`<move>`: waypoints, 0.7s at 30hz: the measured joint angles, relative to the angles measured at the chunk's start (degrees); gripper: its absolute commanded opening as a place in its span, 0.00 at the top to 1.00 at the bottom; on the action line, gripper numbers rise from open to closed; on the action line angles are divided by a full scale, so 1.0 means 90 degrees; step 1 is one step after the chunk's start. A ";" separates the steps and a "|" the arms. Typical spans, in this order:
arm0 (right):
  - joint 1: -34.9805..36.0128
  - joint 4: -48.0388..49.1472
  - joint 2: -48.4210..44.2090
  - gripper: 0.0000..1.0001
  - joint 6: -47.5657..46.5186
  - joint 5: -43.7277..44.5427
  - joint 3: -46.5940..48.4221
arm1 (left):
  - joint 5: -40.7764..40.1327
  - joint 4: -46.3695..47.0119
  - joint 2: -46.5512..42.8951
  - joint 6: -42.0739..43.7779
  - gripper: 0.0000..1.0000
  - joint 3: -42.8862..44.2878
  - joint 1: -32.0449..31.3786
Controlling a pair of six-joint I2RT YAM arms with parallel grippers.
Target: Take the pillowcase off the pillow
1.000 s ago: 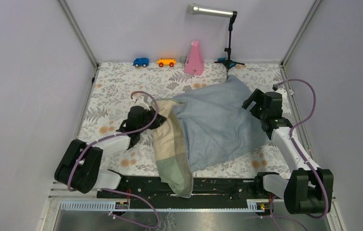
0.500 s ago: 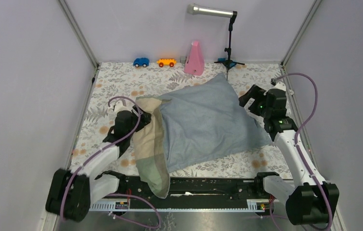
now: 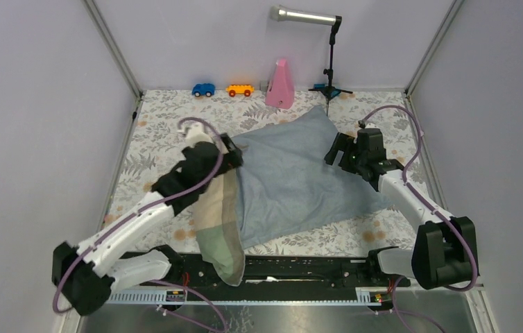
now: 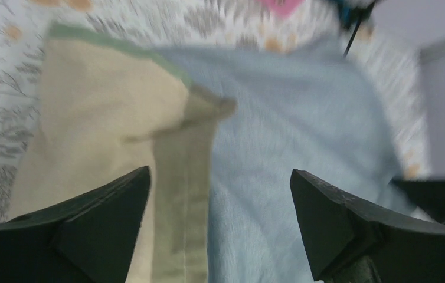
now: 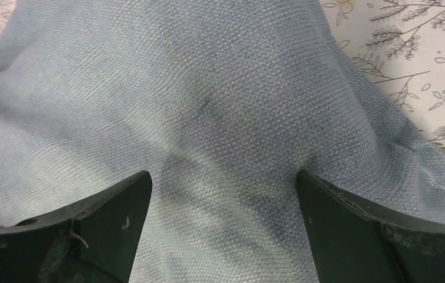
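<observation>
One pillowcase (image 3: pixel 293 180), one blue car (image 3: pixel 203 89), one orange car (image 3: pixel 239 90), one pink cone (image 3: pixel 280 84).

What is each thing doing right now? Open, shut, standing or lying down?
pillowcase: lying puffy, not gripped
left hand: open above the pillowcase's beige end, holding nothing
right hand: open above the blue part, holding nothing
blue toy car: upright on its wheels
pink cone: standing upright

You're looking at a robot test cell, probably a lab, plain grey wall panels (image 3: pixel 37 104) in metal framing (image 3: pixel 112 47), floral-cloth worktop (image 3: pixel 161 125), microphone (image 3: pixel 304 15) on a stand, toy cars (image 3: pixel 203 89) by the back wall, black mounting rail (image 3: pixel 300 264) along the near edge.
</observation>
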 measured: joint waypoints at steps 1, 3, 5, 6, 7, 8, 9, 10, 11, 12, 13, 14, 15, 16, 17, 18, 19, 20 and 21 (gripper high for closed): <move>0.0017 0.0022 0.0053 0.00 -0.0007 0.0068 0.0000 | -0.0253 -0.0189 0.0306 0.0083 0.03 0.0151 -0.0408; 0.0029 0.0056 0.0136 0.00 -0.0015 0.0211 0.0000 | -0.0704 -0.0646 0.0879 0.0250 0.03 0.0415 -0.1183; 0.0034 0.0102 0.0185 0.00 0.0007 0.0352 0.0000 | -0.1022 -0.1061 0.1399 0.0393 0.04 0.0697 -0.1637; 0.0036 0.0131 0.0206 0.00 0.0041 0.0459 -0.0002 | -0.1146 -0.1212 0.1625 0.0437 0.06 0.0828 -0.1722; 0.0039 0.0172 0.0226 0.00 0.0112 0.0619 -0.0005 | -0.1321 -0.1362 0.1882 0.0476 0.11 0.0967 -0.1768; 0.0044 0.0211 0.0243 0.00 0.0180 0.0750 -0.0007 | -0.1457 -0.1443 0.2025 0.0476 0.18 0.1018 -0.1775; 0.0044 0.0245 0.0260 0.00 0.0250 0.0935 -0.0017 | -0.1622 -0.1528 0.2135 0.0466 0.27 0.1022 -0.1775; 0.0041 0.0284 0.0267 0.00 0.0333 0.1103 -0.0046 | -0.1790 -0.1668 0.2171 0.0437 0.38 0.0991 -0.1773; 0.0041 0.0325 0.0274 0.00 0.0403 0.1212 -0.0083 | -0.1943 -0.1722 0.2142 0.0386 0.49 0.0913 -0.1756; 0.0041 0.0396 0.0284 0.00 0.0469 0.1314 -0.0138 | -0.2047 -0.1749 0.2072 0.0318 0.55 0.0823 -0.1727; 0.0041 0.0444 0.0296 0.00 0.0520 0.1379 -0.0185 | -0.2118 -0.1741 0.1962 0.0260 0.56 0.0695 -0.1681; 0.0041 0.0495 0.0328 0.00 0.0578 0.1440 -0.0236 | -0.2125 -0.1717 0.1802 0.0204 0.56 0.0532 -0.1600; 0.0041 0.0539 0.0379 0.00 0.0629 0.1467 -0.0267 | -0.2059 -0.1671 0.1552 0.0148 0.57 0.0294 -0.1430; 0.0041 0.0566 0.0442 0.00 0.0673 0.1494 -0.0282 | -0.2004 -0.1649 0.1341 0.0107 0.63 0.0109 -0.1251; 0.0041 0.0583 0.0488 0.01 0.0692 0.1506 -0.0287 | -0.1889 -0.1603 0.1098 0.0032 0.73 -0.0090 -0.0974; 0.0041 0.0605 0.0527 0.03 0.0721 0.1547 -0.0291 | -0.1814 -0.1591 0.0906 -0.0061 0.79 -0.0233 -0.0748; 0.0041 0.0639 0.0534 0.04 0.0741 0.1586 -0.0313 | -0.1758 -0.1598 0.0704 -0.0182 0.86 -0.0369 -0.0461; 0.0044 0.0702 0.0527 0.05 0.0763 0.1634 -0.0355 | -0.1734 -0.1639 0.0498 -0.0323 0.96 -0.0486 -0.0194; 0.0044 0.0755 0.0512 0.05 0.0787 0.1666 -0.0403 | -0.1736 -0.1702 0.0277 -0.0486 1.00 -0.0585 0.0056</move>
